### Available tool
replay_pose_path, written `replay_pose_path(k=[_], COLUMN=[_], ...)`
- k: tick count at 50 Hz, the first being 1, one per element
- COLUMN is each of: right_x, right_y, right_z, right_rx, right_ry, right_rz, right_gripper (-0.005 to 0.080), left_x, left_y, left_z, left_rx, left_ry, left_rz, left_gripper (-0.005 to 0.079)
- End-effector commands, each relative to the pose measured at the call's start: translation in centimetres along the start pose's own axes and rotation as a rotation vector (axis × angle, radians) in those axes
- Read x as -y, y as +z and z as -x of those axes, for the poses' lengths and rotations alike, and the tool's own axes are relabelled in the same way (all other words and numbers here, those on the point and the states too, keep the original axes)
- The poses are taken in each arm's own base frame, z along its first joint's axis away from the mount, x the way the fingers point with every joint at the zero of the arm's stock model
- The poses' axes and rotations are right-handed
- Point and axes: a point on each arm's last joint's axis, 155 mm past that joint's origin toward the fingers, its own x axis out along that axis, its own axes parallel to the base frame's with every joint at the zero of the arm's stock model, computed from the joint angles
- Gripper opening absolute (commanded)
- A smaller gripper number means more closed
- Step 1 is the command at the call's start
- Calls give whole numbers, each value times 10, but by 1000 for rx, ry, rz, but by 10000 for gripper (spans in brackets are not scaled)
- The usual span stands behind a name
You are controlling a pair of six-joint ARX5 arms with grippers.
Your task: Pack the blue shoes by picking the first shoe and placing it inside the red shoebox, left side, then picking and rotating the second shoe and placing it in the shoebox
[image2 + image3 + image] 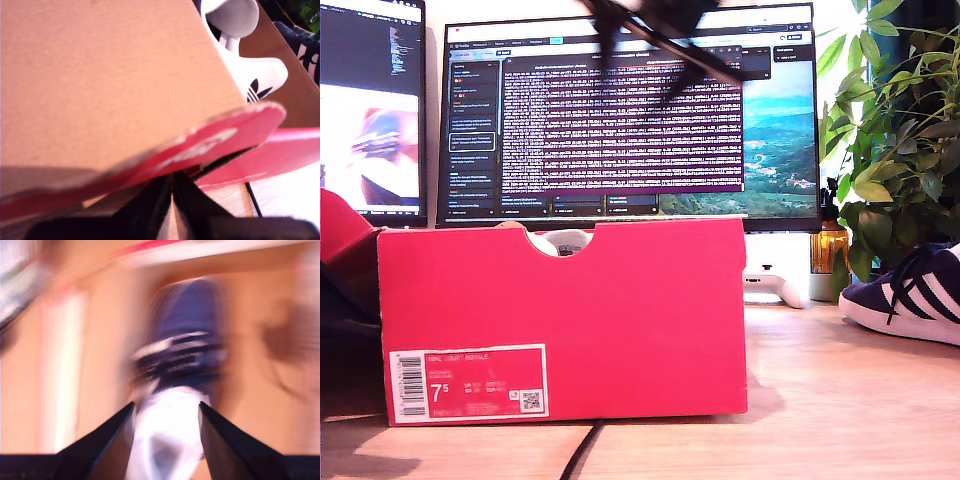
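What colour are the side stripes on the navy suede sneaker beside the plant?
White side stripes, clearest in the exterior view.

Exterior view: one red shoebox (620,300) at center, with one white label (468,382) at its seven o'clock. One blue shoe (910,295) sits at three o'clock. There are two monitors, one (630,120) at twelve and one (370,110) at ten. One plant (900,130) is at two, one white game controller (775,283) at four and one cable (582,455) at six. The first wrist view shows two shoes, one (255,75) with a white heel and one (305,45) striped. The second wrist view shows one blurred shoe (185,340).
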Motion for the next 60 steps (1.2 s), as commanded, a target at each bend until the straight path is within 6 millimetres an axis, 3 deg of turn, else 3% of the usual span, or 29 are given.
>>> replay_pose_path(k=[1, 10, 19, 29, 41, 50, 60], right_x=[31, 85, 150, 165, 190, 221, 261], right_y=[17, 28, 26, 42, 49, 35, 7], right_z=[-3, 5, 29, 46, 62, 71, 77], right_rx=[47, 97, 162, 237, 261, 249, 217], right_ry=[-93, -273, -541, -572, -601, -658, -737], right_rz=[-111, -298, -396, -410, -450, -501, -576], right_gripper=[360, 359, 360, 470, 470, 482, 506], left_x=[-5, -5, -5, -5, -5, -5, -5], left_y=[-9, -9, -9, -9, -9, -9, -9], left_z=[0, 0, 0, 0, 0, 0, 0], left_rx=[-16, -16, -16, -16, -16, -16, -16], left_ry=[8, 8, 8, 8, 8, 8, 8], left_rz=[-6, -6, -6, -6, -6, -6, -6], left_gripper=[-20, -20, -20, -20, -20, -20, -20])
